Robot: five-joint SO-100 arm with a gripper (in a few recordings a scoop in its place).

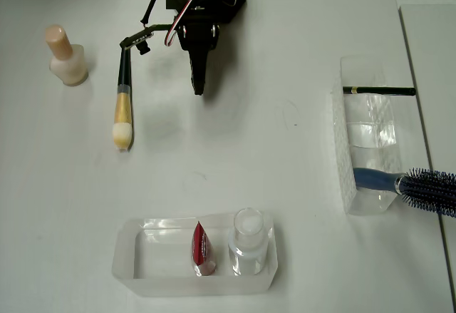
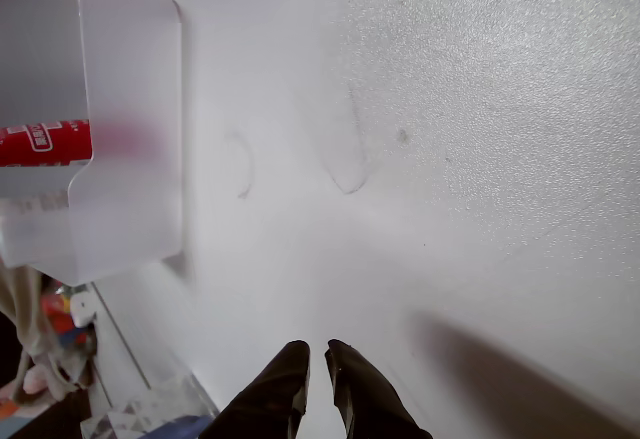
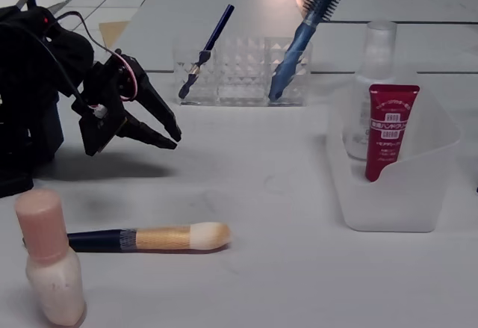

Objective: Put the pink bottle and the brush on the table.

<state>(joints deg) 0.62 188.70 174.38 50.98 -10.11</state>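
Since both task things already lie on bare white surface, the task looks finished or nearly so; details follow.

Pink bottle: the pink bottle (image 1: 66,58) stands upright on the table (image 1: 285,142), far left in the overhead view, outside every container.

Brush: the brush (image 1: 123,106) lies flat on the table just beside the bottle, cream tip pointing away from the arm's base, apart from the tool.

Tool: the tool (image 3: 170,135) hangs above bare table with nothing between its fingers; the fixed view shows a narrow gap at the tips, and the wrist view agrees, so it reads as nearly closed and empty.

Frosted tray: the frosted tray (image 1: 128,270) holds a red tube (image 1: 201,247) and a clear bottle (image 1: 249,240), neither part of the task.

Clear organiser: the clear organiser (image 1: 345,156) carries a blue hairbrush (image 1: 417,187) and a thin dark pencil (image 1: 377,90).

Done: both things appear placed.

Left: by my judgement nothing, beyond drawing the arm back.
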